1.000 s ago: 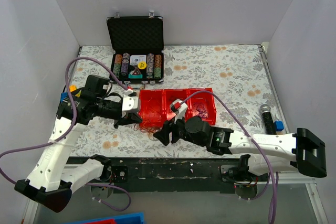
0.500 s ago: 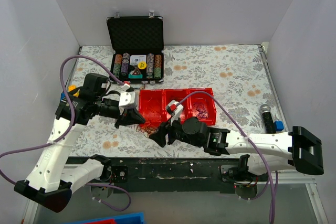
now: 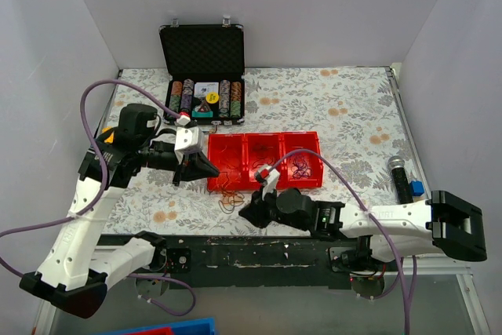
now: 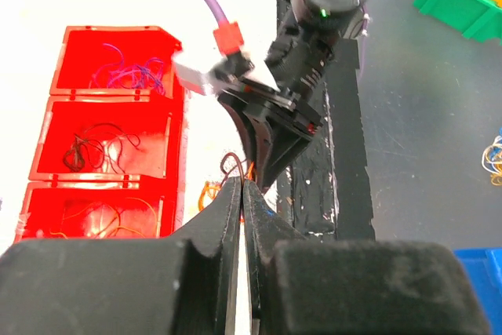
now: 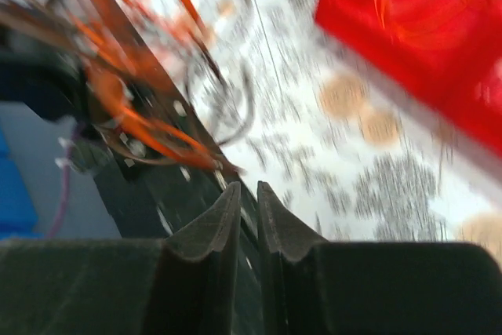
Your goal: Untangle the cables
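Note:
The cables [image 3: 230, 198] are a small clump of coppery-orange and dark hair-thin wires hanging from my left gripper over the patterned table, just in front of the red bins. My left gripper [image 3: 210, 172] hovers up-left of the clump. In the left wrist view it [image 4: 242, 184] is shut, with a dark loop and orange strands of the cables [image 4: 233, 164] coming out of its tips. My right gripper [image 3: 248, 213] sits low at the table's near edge, right of the clump. Its jaws [image 5: 248, 187] are closed to a thin slit with nothing visible between them. The blurred orange cables [image 5: 133, 107] hang just ahead of its tips.
A row of three red bins [image 3: 263, 135] with a few loose wires inside stands behind the clump. An open black case of poker chips [image 3: 202, 52] sits at the back left. A microphone [image 3: 398, 172] lies at the right. The black table edge [image 3: 259, 245] runs under the right gripper.
The right gripper's jaws closed from wide open and it drew back toward the near edge. The left gripper, shut throughout, rose and shifted right toward the bins.

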### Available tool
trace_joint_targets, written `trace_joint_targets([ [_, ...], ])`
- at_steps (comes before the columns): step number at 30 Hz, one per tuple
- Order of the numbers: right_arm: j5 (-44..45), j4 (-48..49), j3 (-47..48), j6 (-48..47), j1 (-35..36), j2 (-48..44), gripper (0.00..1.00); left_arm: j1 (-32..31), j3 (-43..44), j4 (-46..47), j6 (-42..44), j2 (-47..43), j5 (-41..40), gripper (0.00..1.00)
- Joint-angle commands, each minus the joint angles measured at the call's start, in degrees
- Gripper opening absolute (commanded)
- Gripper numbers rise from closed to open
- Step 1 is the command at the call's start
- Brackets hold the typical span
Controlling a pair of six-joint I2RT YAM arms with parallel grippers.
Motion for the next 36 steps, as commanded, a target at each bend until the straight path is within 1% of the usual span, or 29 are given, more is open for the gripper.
trace_joint_targets([
  [1, 2.89, -0.80, -7.84, 6.63, 2.48, -4.34, 0.17, -0.11, 1.80, 7.55, -5.99, -2.06, -0.61, 0.00],
  [5, 6.67, -2.99, -13.03, 11.20, 5.20, -8.12, 0.13, -0.02, 1.27, 14.15, -10.38, -2.85, -1.93, 0.00],
  [6, 7.64, -3.78, -13.74, 12.43, 5.82, -8.91, 0.11, -0.02, 1.27, 15.47, -11.53, -2.77, -2.02, 0.00],
  [8, 9.22, -4.93, -14.71, 13.84, 6.96, -10.50, 0.09, -0.11, 1.80, 15.66, -12.07, -2.33, -1.15, 0.00],
  [9, 9.75, -5.63, -14.37, 13.67, 7.32, -11.72, 0.11, -0.11, 1.97, 15.14, -12.24, -1.98, -0.88, 0.00],
  [10, 10.89, -7.03, -13.40, 13.24, 7.67, -13.74, 0.15, -0.11, 2.32, 14.26, -12.33, -1.54, -0.53, 0.00],
  [12, 13.35, -9.31, -11.12, 11.48, 8.20, -16.99, 0.31, -0.19, 2.94, 11.37, -10.41, -0.66, 0.70, 0.00],
  [16, 16.17, -11.17, -6.37, 5.51, 8.29, -22.80, 0.56, -0.46, 3.82, 3.47, -1.99, 0.13, 4.30, 0.00],
  [17, 16.52, -11.35, -4.97, 3.76, 8.20, -23.85, 0.61, -0.55, 3.91, 2.05, 0.30, -0.04, 5.09, 0.00],
  [21, 16.09, -12.22, 0.74, -2.05, 8.20, -24.74, 0.65, -0.55, 3.56, -0.94, 5.32, -0.48, 6.68, 0.00],
  [24, 16.26, -12.93, 4.52, -5.57, 8.20, -24.04, 0.68, -0.63, 4.17, -6.73, 11.21, 0.48, 8.87, 0.00],
  [26, 16.61, -12.84, 6.72, -8.47, 8.11, -23.08, 0.69, -0.72, 4.79, -9.12, 13.59, 1.36, 10.19, 0.00],
  [29, 15.56, -13.10, 10.33, -11.72, 7.94, -21.15, 0.70, -0.90, 4.96, -9.39, 13.69, 1.63, 11.07, 0.00],
  [32, 11.53, -14.59, 12.44, -13.66, 7.41, -19.12, 0.72, -0.90, 4.96, -8.95, 13.69, 1.45, 10.99, 0.00],
  [36, 6.69, -15.65, 13.06, -14.81, 6.71, -18.68, 0.75, -0.99, 4.96, -9.04, 13.77, 1.10, 10.90, 0.00],
])
